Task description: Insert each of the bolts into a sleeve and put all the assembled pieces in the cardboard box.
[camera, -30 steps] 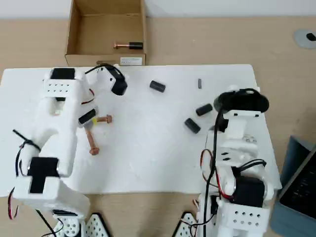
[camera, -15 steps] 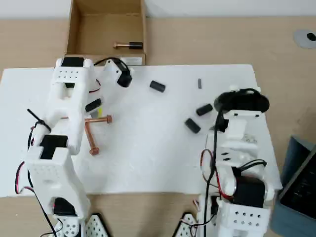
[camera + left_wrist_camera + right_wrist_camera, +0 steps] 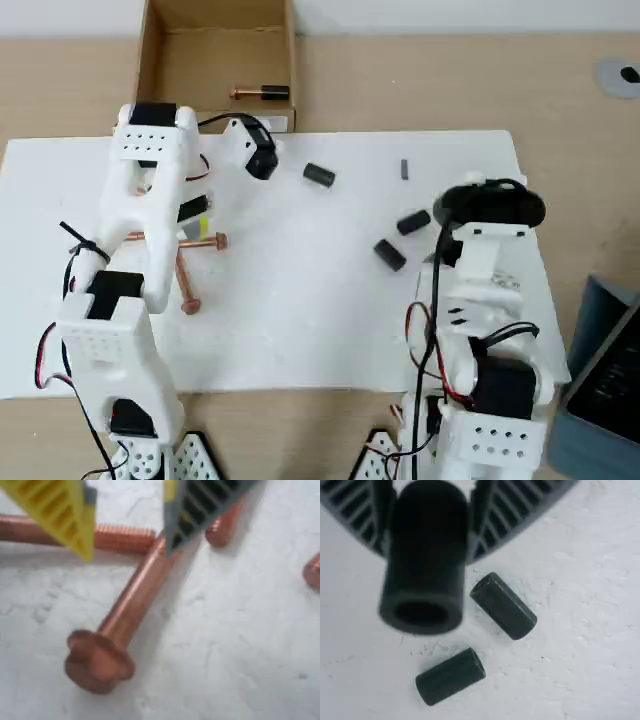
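Observation:
Copper bolts (image 3: 186,285) lie crossed on the white mat (image 3: 300,320) at its left. My left gripper (image 3: 188,226) hangs just above them. In the left wrist view the left gripper (image 3: 127,547) is open, its yellow finger (image 3: 55,510) and grey finger (image 3: 200,505) either side of one bolt (image 3: 127,607). A threaded bolt (image 3: 75,532) lies across behind it. My right gripper (image 3: 427,535) is shut on a black sleeve (image 3: 422,580), above two loose sleeves (image 3: 502,605) (image 3: 450,676). One more sleeve (image 3: 319,175) lies mid-mat. The cardboard box (image 3: 150,60) holds one assembled piece (image 3: 262,93).
The right arm (image 3: 488,205) stands over the mat's right edge, near two sleeves (image 3: 413,222) (image 3: 390,254). A small dark piece (image 3: 404,169) lies at the mat's far side. A dark object (image 3: 605,370) sits off the table's right.
The left arm has straightened and swung toward the box side, with its gripper staying over the bolts. The bolts, the sleeves and the right arm have not moved.

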`<state>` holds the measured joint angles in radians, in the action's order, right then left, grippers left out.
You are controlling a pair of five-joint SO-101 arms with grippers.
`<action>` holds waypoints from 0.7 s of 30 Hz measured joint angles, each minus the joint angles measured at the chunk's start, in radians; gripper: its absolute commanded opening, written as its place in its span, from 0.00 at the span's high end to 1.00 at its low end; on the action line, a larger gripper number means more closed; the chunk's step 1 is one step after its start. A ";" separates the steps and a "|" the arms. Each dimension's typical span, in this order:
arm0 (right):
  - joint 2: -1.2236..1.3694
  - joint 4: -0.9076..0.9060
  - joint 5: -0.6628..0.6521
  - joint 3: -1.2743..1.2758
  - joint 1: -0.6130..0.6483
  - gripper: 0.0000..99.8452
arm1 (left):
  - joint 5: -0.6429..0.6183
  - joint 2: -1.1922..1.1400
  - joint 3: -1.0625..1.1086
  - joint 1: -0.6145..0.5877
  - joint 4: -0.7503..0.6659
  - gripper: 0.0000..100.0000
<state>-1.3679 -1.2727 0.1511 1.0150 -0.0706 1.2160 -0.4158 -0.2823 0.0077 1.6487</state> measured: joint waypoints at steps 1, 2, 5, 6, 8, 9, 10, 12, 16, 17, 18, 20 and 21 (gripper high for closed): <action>0.000 0.000 0.000 0.000 0.000 0.99 | 0.008 0.000 0.000 0.000 0.002 0.88; 0.000 0.000 0.000 0.000 0.000 0.99 | 0.014 -0.003 0.000 0.000 0.002 0.87; 0.000 0.000 0.000 0.000 0.000 0.99 | 0.026 -0.006 0.000 0.000 0.002 0.85; 0.000 0.000 0.000 0.000 0.000 0.99 | 0.026 -0.006 0.000 0.003 0.002 0.85; 0.000 0.000 0.000 0.000 0.000 0.99 | 0.026 -0.006 0.000 0.014 0.002 0.85; 0.000 0.000 0.000 0.000 0.000 0.99 | 0.026 -0.006 0.000 0.018 0.002 0.85; 0.000 0.000 0.000 0.000 0.000 0.99 | 0.026 -0.006 0.000 0.023 0.002 0.85; 0.000 0.000 0.000 0.000 0.000 0.99 | 0.032 -0.011 0.000 0.032 0.002 0.85; 0.000 0.000 0.000 0.000 0.000 0.99 | 0.032 -0.069 -0.003 0.046 0.002 0.85; 0.000 0.000 0.000 0.000 0.000 0.99 | 0.032 -0.083 -0.003 0.048 -0.003 0.85; 0.000 0.000 0.000 0.000 0.000 0.99 | 0.032 -0.095 -0.006 0.048 -0.012 0.85; 0.000 0.000 0.000 0.000 0.000 0.99 | 0.032 -0.117 -0.008 0.048 -0.032 0.85; 0.000 0.000 0.000 0.000 0.000 0.99 | 0.032 -0.126 -0.011 0.048 -0.044 0.85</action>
<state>-1.3679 -1.2727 0.1511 1.0150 -0.0706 1.2482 -0.5416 -0.2931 0.0552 1.6042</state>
